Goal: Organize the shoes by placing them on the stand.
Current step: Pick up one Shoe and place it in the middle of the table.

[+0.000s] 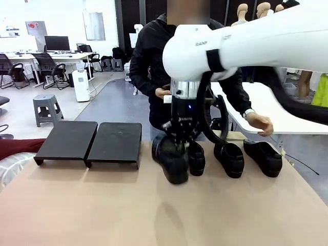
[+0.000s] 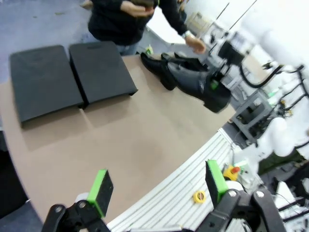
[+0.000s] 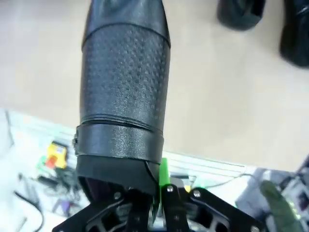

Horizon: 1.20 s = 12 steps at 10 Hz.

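on the left is the stand (image 1: 115, 142), two low black ramps side by side. no shoe is on it yet. the left claw (image 2: 158, 186) hangs high over the near side of the table (image 1: 102, 205). it is spread wide with nothing in it.

in the middle, the right claw (image 1: 180, 139) is pinched tight on the held shoe (image 1: 173, 163). it grips the rim at the heel end, and the toe points away from the claw. the shoe looks lifted well off the table.

the shoe looks stiff and shiny, so it may slip or swing when held by the thin rim. it does not look heavy, and it would not break. the heel rim seems the best place to hold, because the shoe is open there. the toe is too round and smooth.

to the right, three more shoes (image 1: 229, 160) stand in a row on the table. the nearest is just beside the held one. past them, the person's hand (image 1: 259, 123) is near the last shoe.

the way from the held shoe to the stand looks free, with only bare table between. the ramp's edge is raised, so the shoe should go over it and not bump it.
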Each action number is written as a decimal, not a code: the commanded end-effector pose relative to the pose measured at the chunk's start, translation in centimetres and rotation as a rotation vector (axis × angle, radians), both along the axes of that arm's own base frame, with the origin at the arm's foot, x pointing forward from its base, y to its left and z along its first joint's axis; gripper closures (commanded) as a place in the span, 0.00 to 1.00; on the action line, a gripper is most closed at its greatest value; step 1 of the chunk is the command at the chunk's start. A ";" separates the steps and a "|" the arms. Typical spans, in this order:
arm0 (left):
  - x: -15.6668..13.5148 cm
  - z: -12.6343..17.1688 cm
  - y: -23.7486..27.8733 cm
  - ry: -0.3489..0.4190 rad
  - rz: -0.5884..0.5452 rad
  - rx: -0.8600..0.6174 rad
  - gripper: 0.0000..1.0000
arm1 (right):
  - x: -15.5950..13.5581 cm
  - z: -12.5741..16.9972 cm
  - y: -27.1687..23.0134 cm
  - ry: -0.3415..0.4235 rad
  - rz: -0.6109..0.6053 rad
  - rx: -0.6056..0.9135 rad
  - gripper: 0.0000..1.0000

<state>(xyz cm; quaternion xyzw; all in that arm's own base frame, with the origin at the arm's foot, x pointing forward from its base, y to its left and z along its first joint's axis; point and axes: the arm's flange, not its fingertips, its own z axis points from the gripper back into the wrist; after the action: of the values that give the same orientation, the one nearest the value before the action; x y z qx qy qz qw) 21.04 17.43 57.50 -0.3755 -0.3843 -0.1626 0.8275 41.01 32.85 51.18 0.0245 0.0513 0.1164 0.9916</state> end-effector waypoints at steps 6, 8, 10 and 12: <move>-0.1 0.2 0.0 -0.021 -0.013 -0.005 0.00 | -3.5 -1.6 -0.3 -0.006 0.036 0.015 1.00; -0.1 0.2 0.0 -0.021 -0.013 -0.005 0.00 | -3.9 -4.6 0.4 -0.016 -0.067 0.077 1.00; -0.1 0.2 0.0 -0.021 -0.013 -0.005 0.00 | -4.6 -9.4 3.0 -0.148 -0.204 0.147 1.00; -0.1 0.2 0.0 -0.021 -0.013 -0.005 0.00 | -4.1 -12.1 4.3 -0.154 -0.248 0.198 1.00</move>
<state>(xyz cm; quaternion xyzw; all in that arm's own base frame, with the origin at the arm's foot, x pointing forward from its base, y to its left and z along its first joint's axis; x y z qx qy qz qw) 21.02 17.42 57.54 -0.3753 -0.3845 -0.1639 0.8273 36.78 36.20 39.98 0.1025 -0.0203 0.0157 0.9944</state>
